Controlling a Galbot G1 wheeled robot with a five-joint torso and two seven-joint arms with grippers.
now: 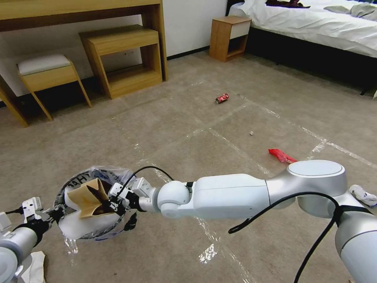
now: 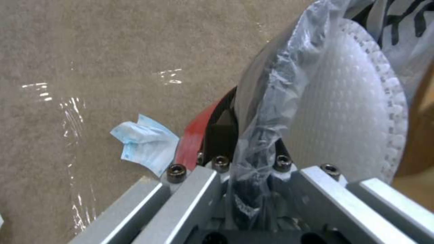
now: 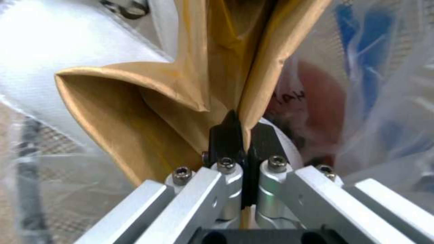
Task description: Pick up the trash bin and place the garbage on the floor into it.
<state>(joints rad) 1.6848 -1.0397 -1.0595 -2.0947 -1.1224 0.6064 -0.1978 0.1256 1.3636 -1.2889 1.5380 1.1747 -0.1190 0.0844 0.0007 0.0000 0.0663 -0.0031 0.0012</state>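
Down at eight o'clock in the head view: holding the small round red-and-blue trash bin with black rim and crinkly clear liner (image 1: 78,179), apparently clear of the grey-beige tape-gridded carpet floor (image 1: 176,129), by the left end effector (image 1: 51,214) (image 2: 246,135), pinched fully shut on rim and liner together. Reaching across from three o'clock with the right end effector (image 1: 112,202) (image 3: 242,132), closed tight on one thin edge of the torn tan paper carton (image 1: 88,198) (image 3: 135,112), right at the bin mouth. Crowded in there, with a flat white slipper (image 1: 84,228) (image 2: 352,101) taking up much of the opening. Plenty to go wrong from here! Letting go too high risks leaving the stiff carton perched on the slipper, or tipping it over the rim onto the floor. Pushing down hard risks levering the bin out of that one-sided rim grip, or dragging the thin liner loose. Might also snag the paper on the pads at release and lift it out again. Left to collect on the carpet: crushed red can (image 1: 222,98) at one o'clock, red wrapper (image 1: 280,155) at three, crumpled white tissue (image 1: 363,194) at four, and a pale blue packet (image 2: 147,142) near the bin's red side.
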